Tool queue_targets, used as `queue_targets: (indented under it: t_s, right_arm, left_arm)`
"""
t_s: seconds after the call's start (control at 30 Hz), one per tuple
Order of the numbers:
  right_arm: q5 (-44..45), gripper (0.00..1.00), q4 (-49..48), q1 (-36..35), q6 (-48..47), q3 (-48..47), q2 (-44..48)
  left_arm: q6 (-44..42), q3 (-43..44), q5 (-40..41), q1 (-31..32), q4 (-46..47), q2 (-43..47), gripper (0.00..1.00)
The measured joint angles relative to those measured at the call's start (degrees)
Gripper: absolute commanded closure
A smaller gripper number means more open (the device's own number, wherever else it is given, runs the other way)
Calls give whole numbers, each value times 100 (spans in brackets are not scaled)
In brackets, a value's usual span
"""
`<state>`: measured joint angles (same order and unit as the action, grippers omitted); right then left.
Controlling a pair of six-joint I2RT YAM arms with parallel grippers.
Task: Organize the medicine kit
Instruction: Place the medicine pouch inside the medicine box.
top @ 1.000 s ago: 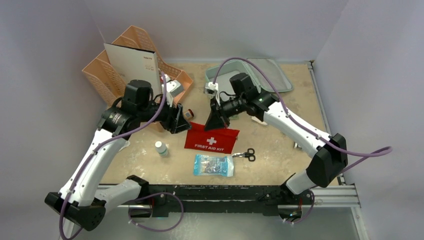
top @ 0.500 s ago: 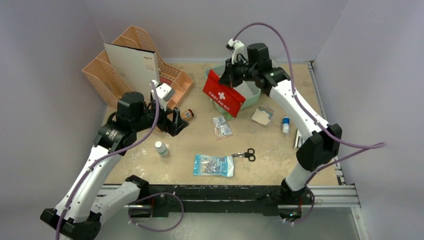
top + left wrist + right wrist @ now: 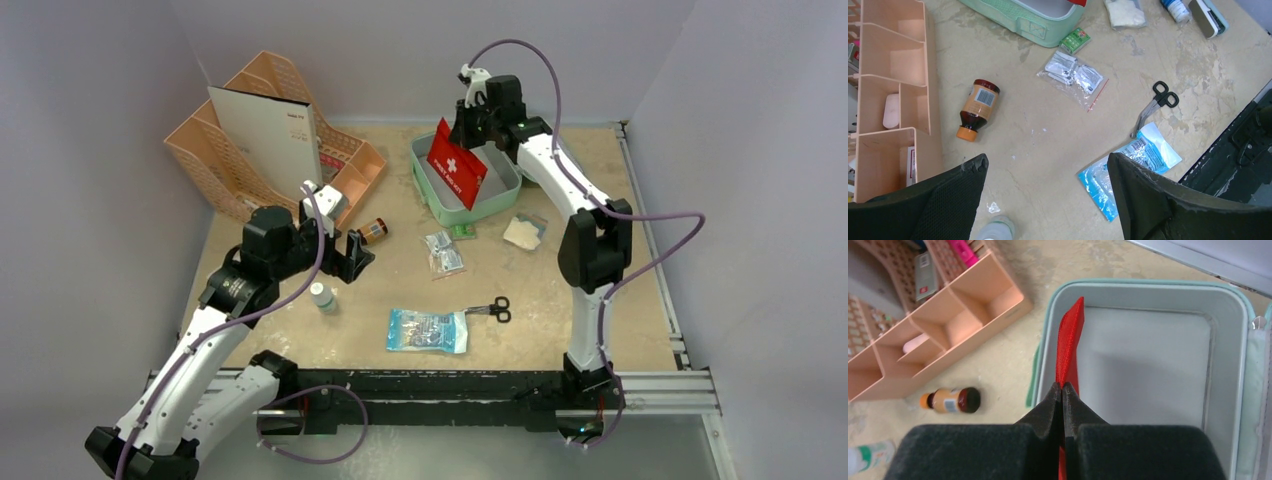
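The medicine kit (image 3: 455, 213) lies open at the upper middle of the top view, its grey-lined tray bare in the right wrist view. Above that tray hangs the red first aid pouch (image 3: 456, 163), tilted, with its top edge pinched between the closed pads of the right gripper (image 3: 1063, 390).

To do this step well, we judge the pouch should be lowered toward the middle of the tray and laid flat, not dropped on edge. That way it clears the near rim and leaves room for the small items. Only then should the pads part.

The left gripper (image 3: 1045, 162) hovers with its jaws spread wide and holds nothing. Below it are the amber bottle (image 3: 975, 107), a clear zip bag (image 3: 1073, 77), the scissors (image 3: 1154, 102) and a blue packet (image 3: 1128, 167). The peach organizer (image 3: 350, 170) stands at the upper left.

We cannot tell whether the pouch's lower edge touches the tray floor. The wrist view shows the pouch edge-on, and the right arm covers most of the lid. A white bottle (image 3: 321, 296) is cut off at the bottom of the left wrist view.
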<state>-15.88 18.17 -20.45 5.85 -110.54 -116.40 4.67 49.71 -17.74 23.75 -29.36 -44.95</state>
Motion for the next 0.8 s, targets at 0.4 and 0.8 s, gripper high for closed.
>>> queue_targets:
  t_s: [0.4,0.8]
  right_arm:
    - [2,100,-1043,234,387,-531,-1207]
    - [538,100,-1777,317,570,-634,-1941]
  left_arm:
    - [2,0,-26,0,22,-20,9]
    - [2,0,-26,0,22,-4,8]
